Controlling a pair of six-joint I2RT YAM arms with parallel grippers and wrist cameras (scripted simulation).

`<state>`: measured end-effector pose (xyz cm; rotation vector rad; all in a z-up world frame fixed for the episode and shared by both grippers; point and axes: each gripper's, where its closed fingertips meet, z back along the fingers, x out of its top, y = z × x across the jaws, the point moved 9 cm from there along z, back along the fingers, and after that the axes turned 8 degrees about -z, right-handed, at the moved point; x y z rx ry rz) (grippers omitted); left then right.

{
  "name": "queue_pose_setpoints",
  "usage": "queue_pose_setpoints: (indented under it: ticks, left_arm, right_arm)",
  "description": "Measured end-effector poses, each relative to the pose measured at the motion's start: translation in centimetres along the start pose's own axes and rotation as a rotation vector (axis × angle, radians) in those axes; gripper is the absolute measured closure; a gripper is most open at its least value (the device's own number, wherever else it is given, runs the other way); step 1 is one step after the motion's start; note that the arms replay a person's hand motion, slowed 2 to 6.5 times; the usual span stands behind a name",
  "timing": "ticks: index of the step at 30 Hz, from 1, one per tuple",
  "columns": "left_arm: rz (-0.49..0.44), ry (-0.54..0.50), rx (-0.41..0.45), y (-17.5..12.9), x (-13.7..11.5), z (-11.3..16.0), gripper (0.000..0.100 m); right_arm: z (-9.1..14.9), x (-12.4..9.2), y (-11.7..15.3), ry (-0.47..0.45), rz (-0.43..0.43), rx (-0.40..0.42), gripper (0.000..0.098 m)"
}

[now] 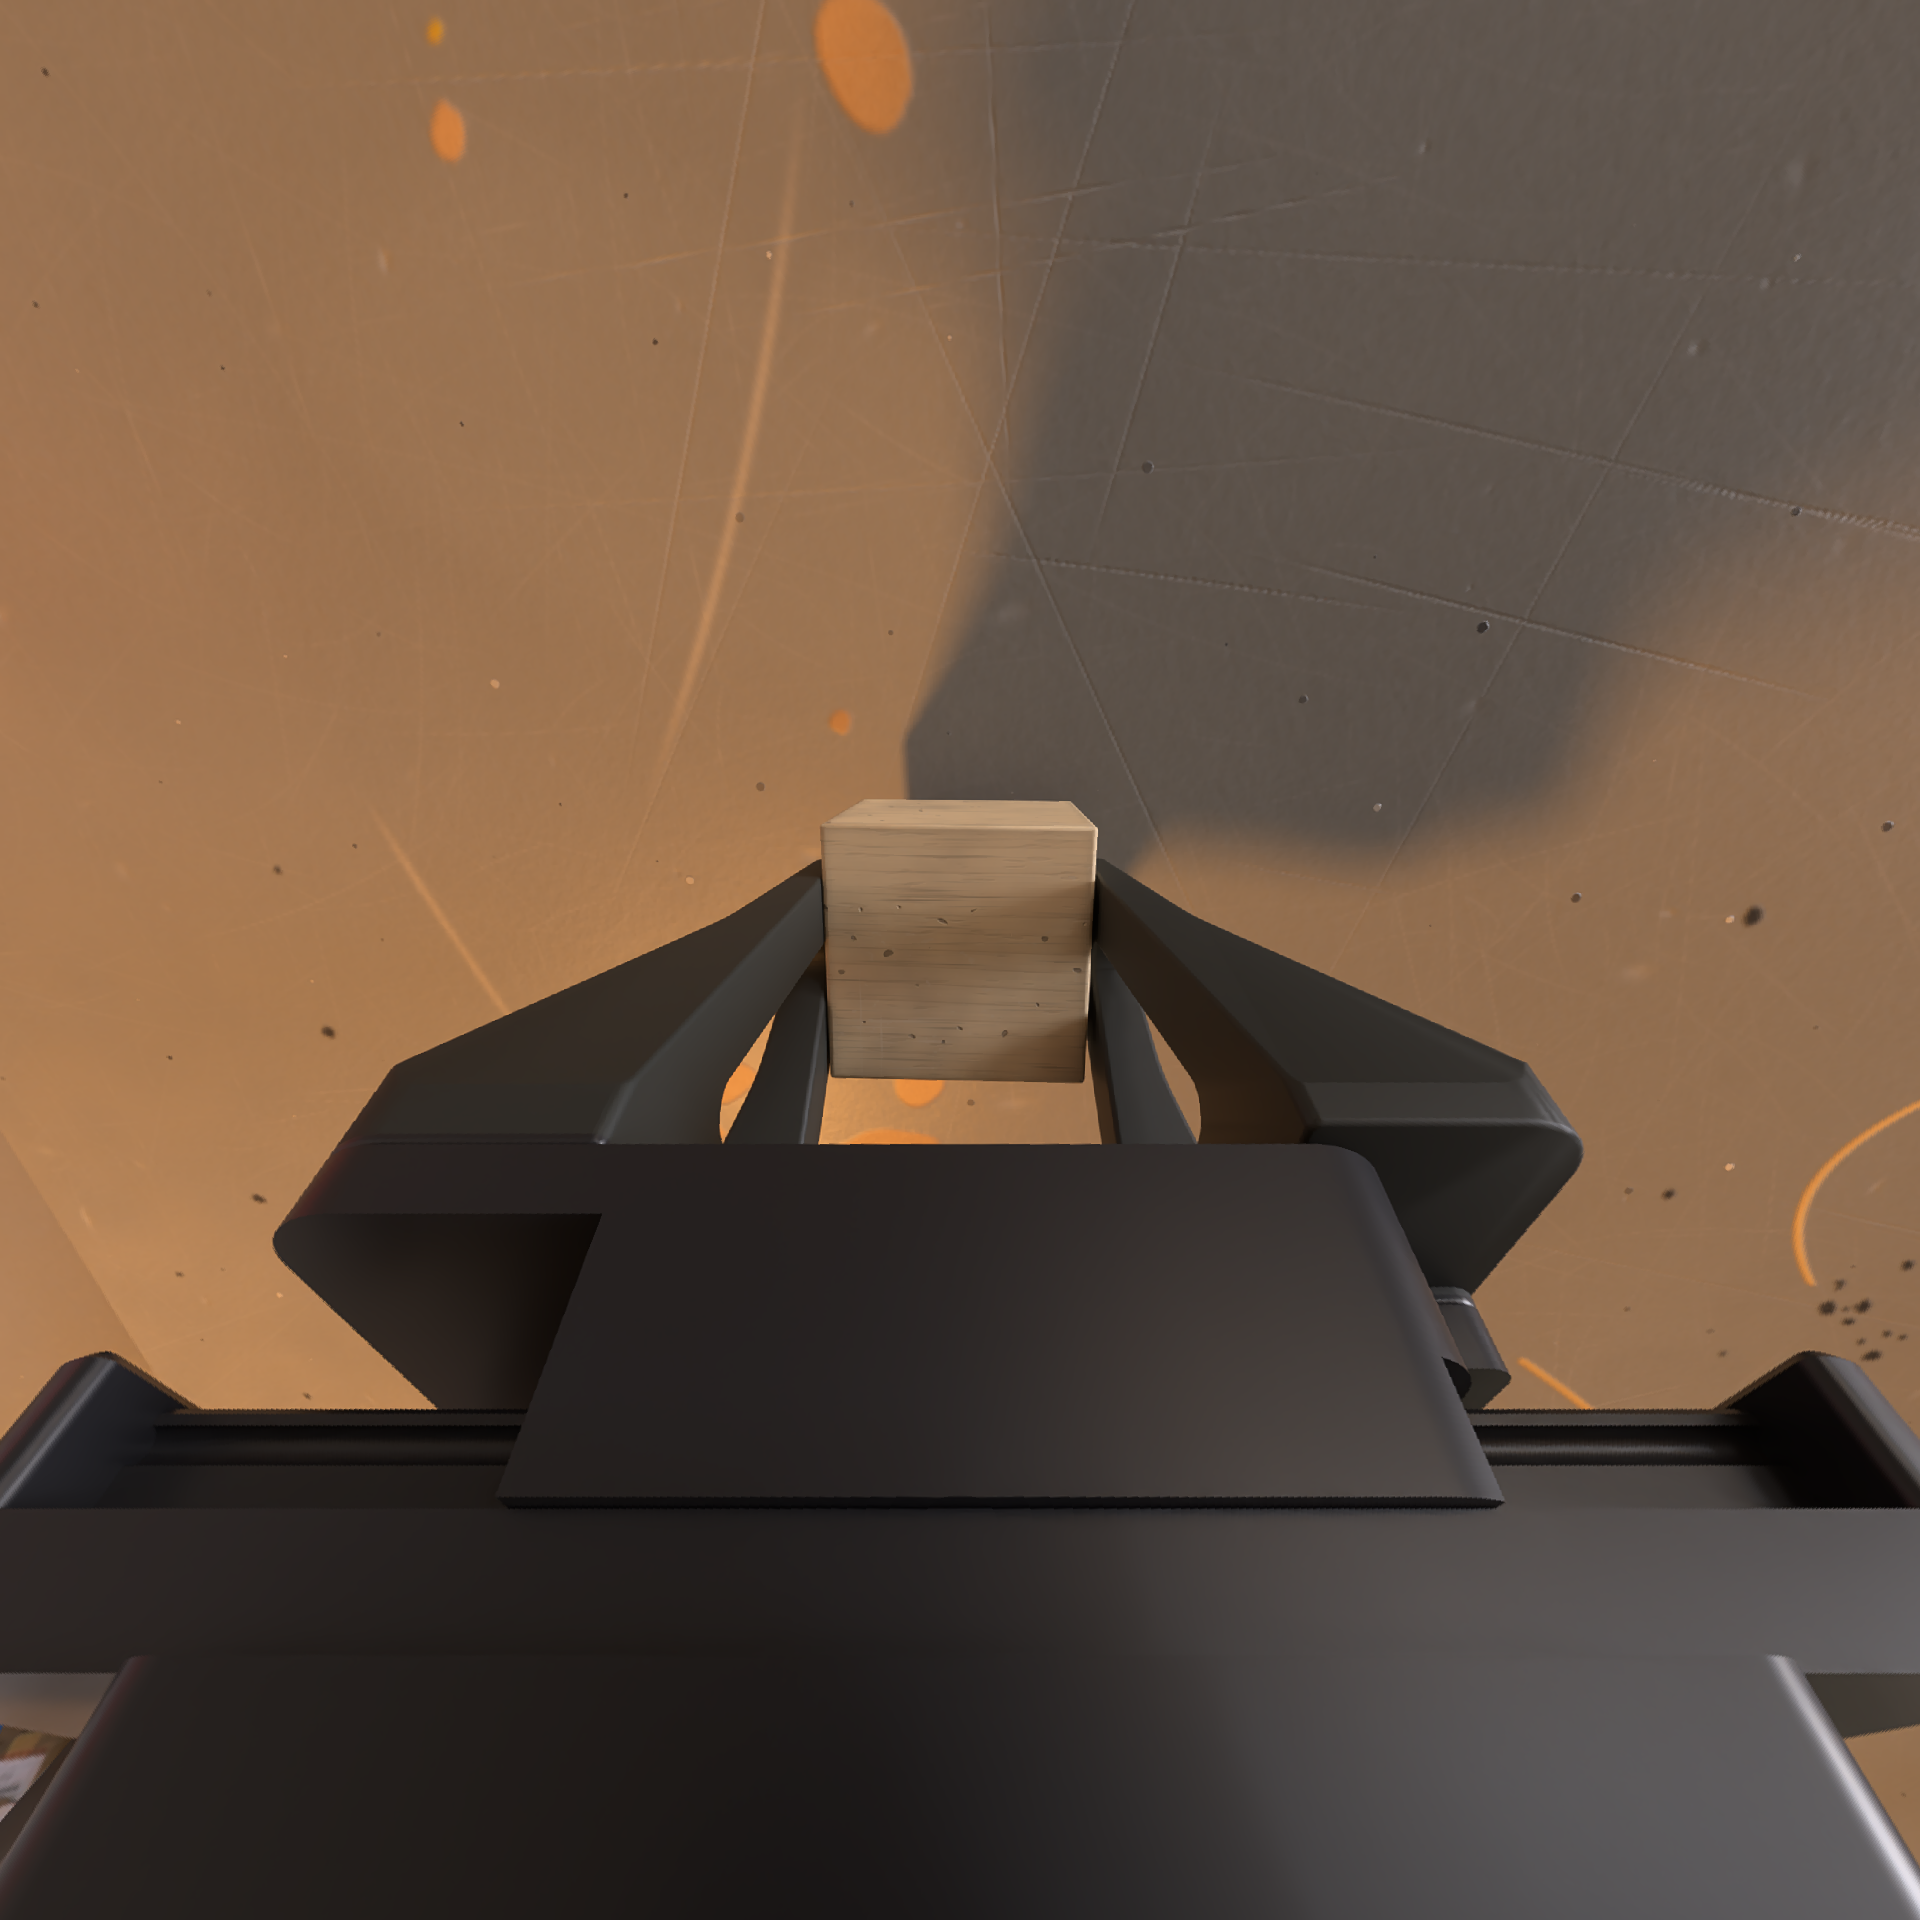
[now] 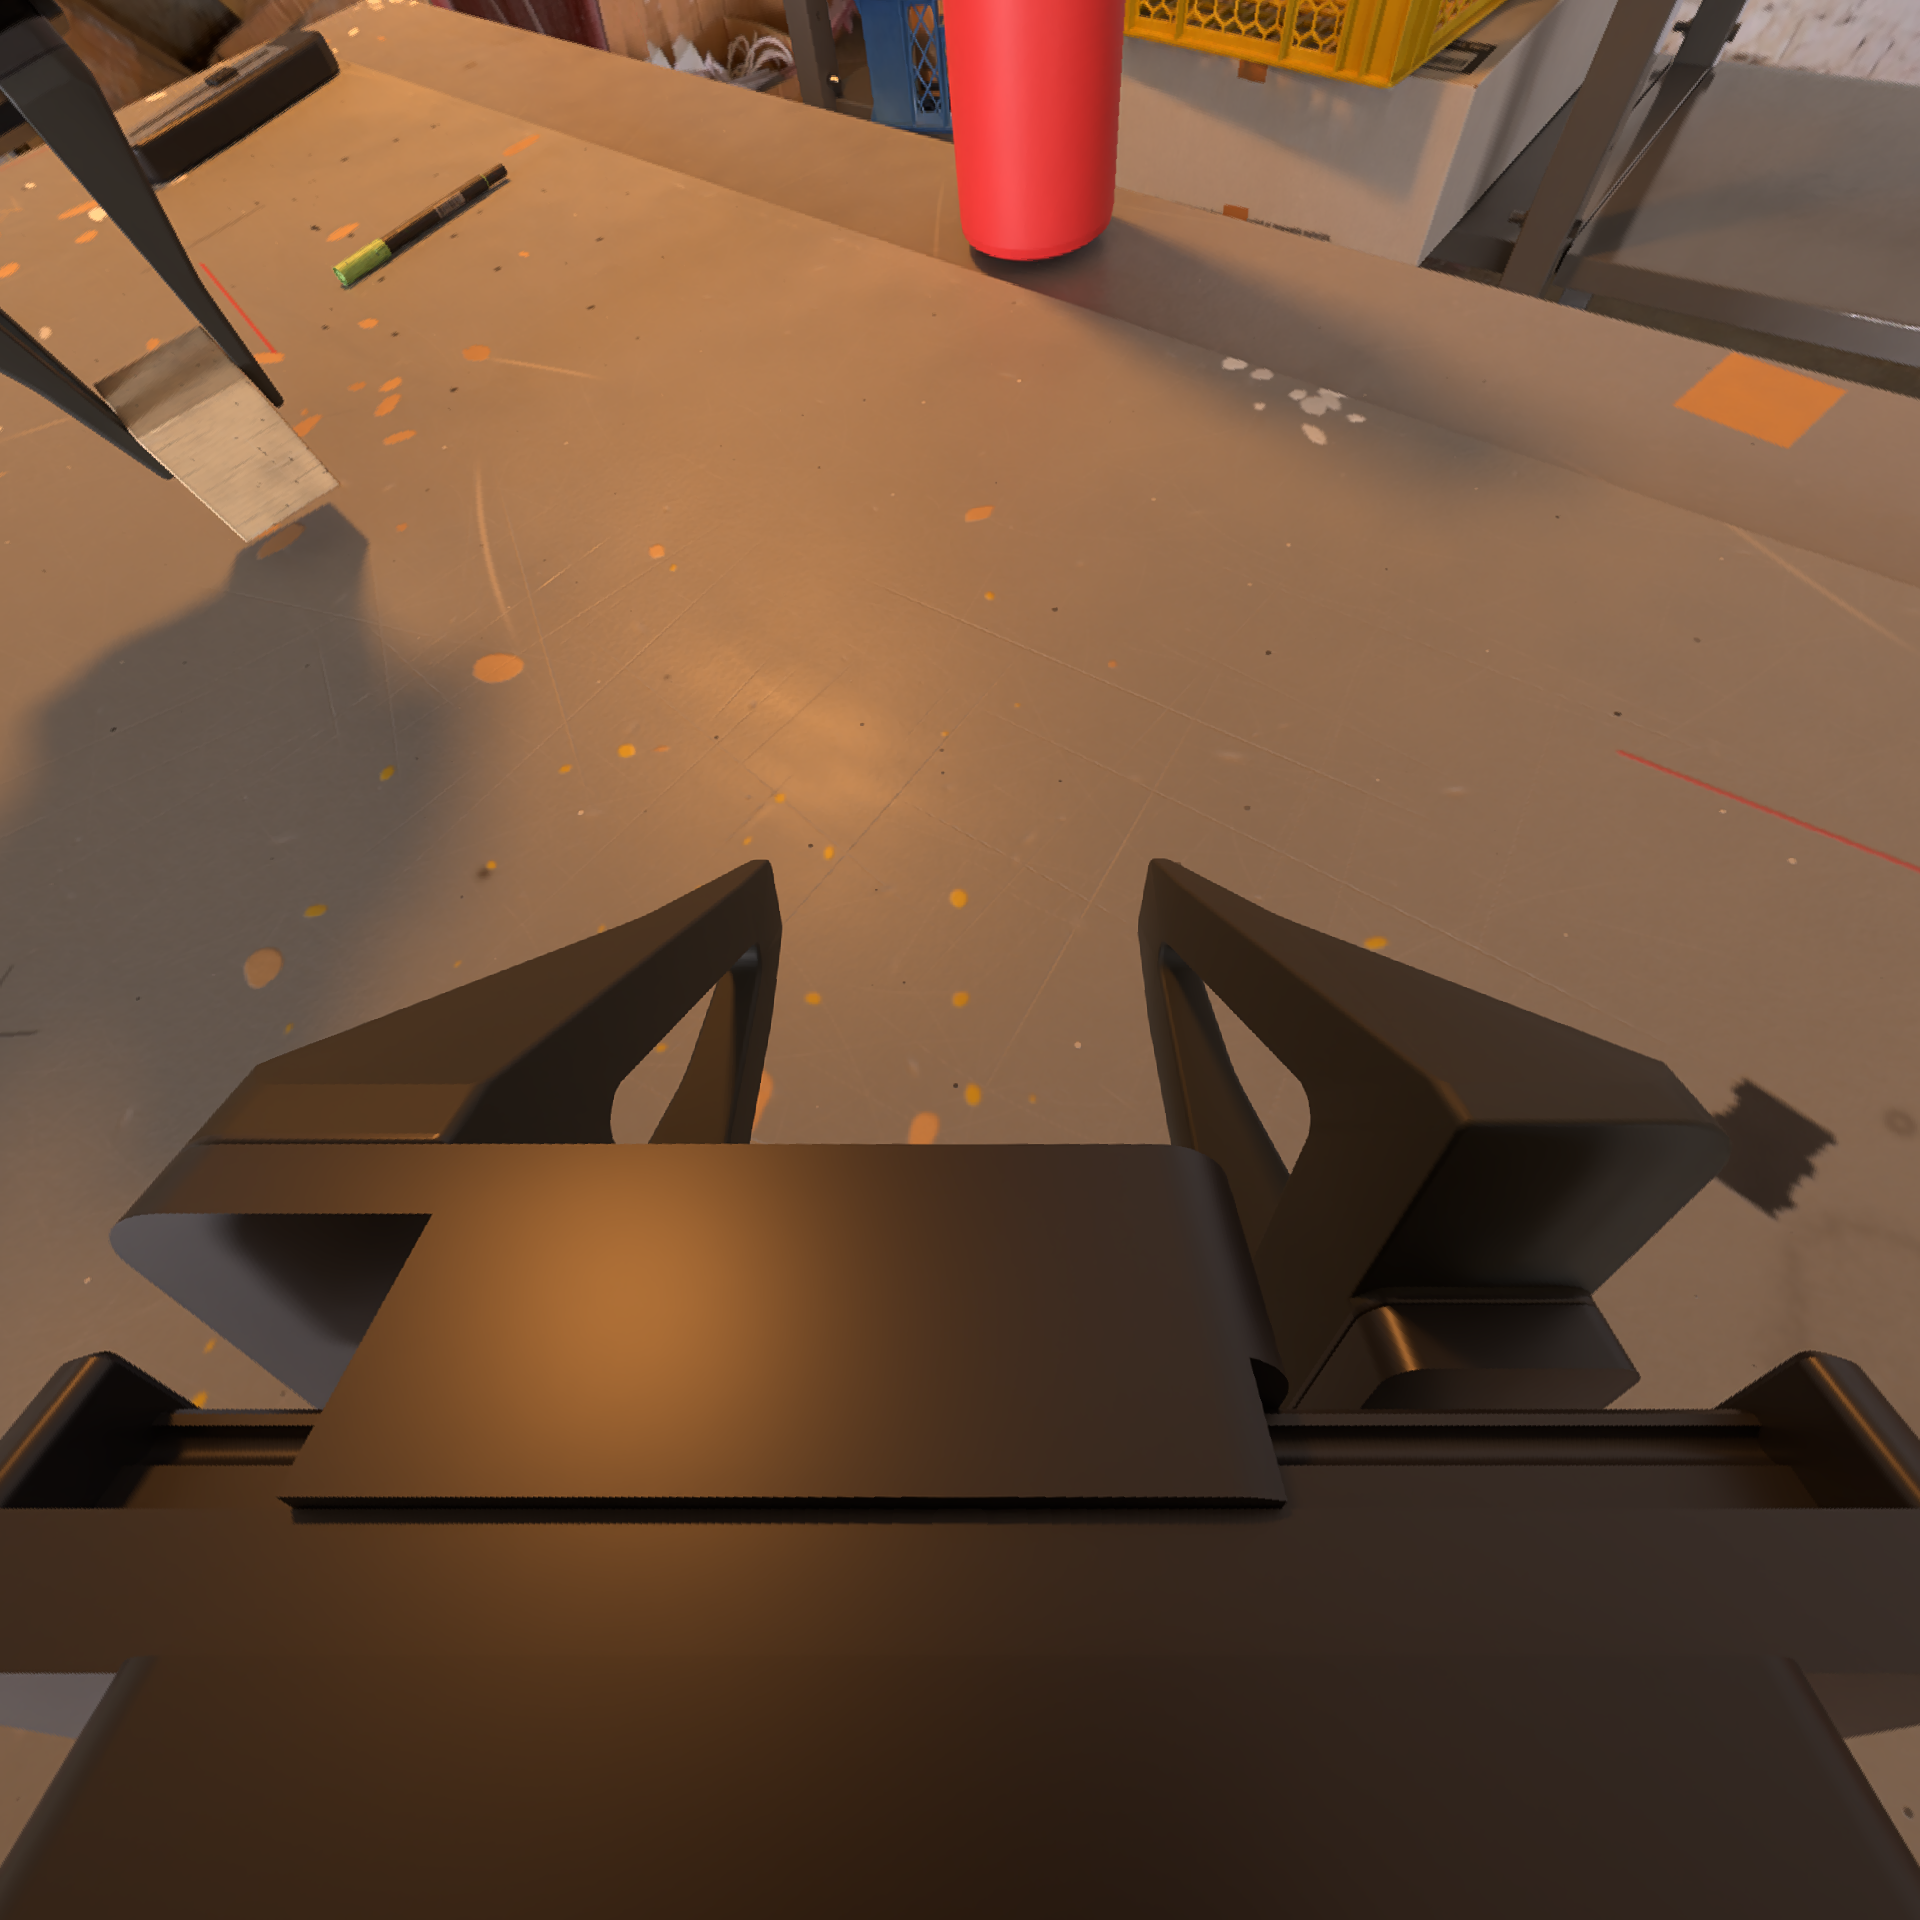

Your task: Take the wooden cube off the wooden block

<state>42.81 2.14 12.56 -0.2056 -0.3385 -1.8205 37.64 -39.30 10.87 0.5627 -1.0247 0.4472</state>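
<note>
The left gripper [image 1: 958,966] pinches the wooden cube [image 1: 958,940] clear above the surface [image 1: 416,520], likely to set it aside, while the right gripper [image 2: 958,935] hangs spread and empty

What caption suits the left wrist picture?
Left gripper shut on a wooden cube above the scuffed table.

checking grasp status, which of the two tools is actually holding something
The left tool: it is shut on the wooden cube, lifted above the table. The right tool is open and empty.
</note>
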Motion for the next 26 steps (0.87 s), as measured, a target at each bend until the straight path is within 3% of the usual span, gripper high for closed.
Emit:
queue_pose_setpoints:
  ticks: [26]
  left_arm:
    - [0.007, 0.004, -0.039, -0.32, -0.49, -0.89, 0.061]
  right_arm:
    - [-0.15, -0.14, -0.12, 0.011, -0.007, 0.0, 0.039]
